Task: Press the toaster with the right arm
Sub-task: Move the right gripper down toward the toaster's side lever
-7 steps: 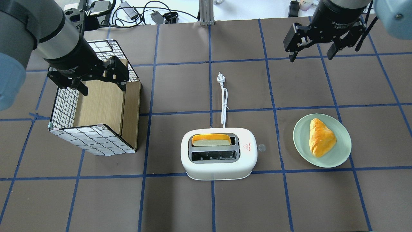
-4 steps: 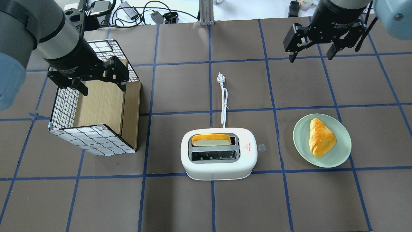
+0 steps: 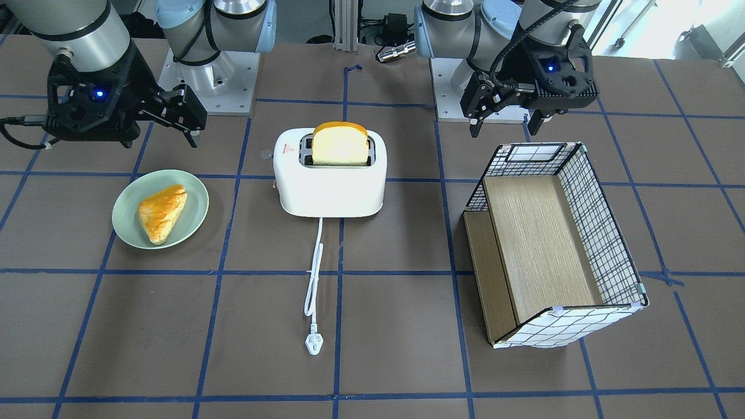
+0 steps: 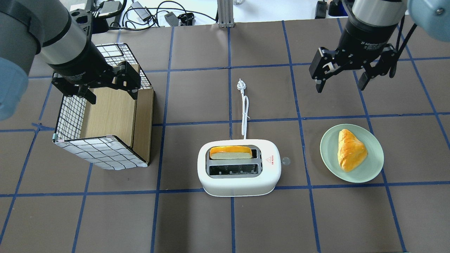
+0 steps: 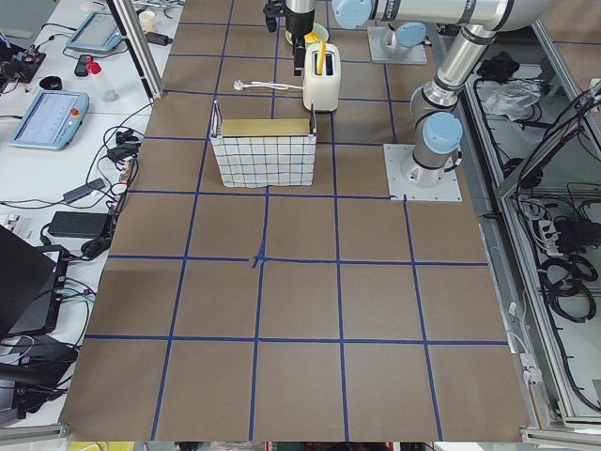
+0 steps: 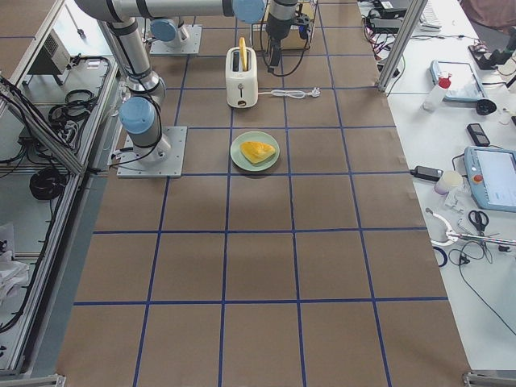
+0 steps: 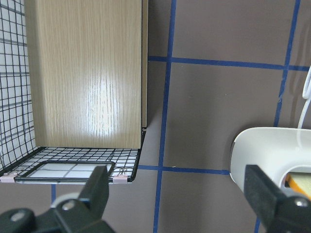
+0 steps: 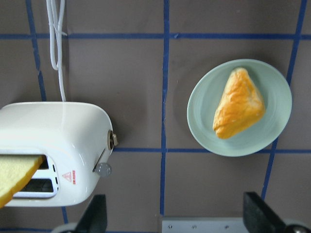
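The white two-slot toaster (image 4: 239,175) stands mid-table with a toast slice (image 4: 230,153) upright in its far slot. Its lever knob (image 4: 285,161) sticks out of the end facing the plate, and shows in the right wrist view (image 8: 102,168). The toaster also shows in the front view (image 3: 330,183). My right gripper (image 4: 340,84) is open and empty, in the air beyond the plate, well away from the toaster. My left gripper (image 4: 112,94) is open and empty above the basket.
A pale green plate (image 4: 328,158) with a golden pastry (image 4: 349,149) lies to the right of the toaster. A wire-grid basket with a wooden insert (image 4: 102,153) lies on its side at the left. The white cord (image 4: 245,112) and plug (image 4: 240,85) trail away from the toaster.
My right gripper has moved nearer, toward the plate and toaster, still open. The left arm, toaster and plate have not moved.
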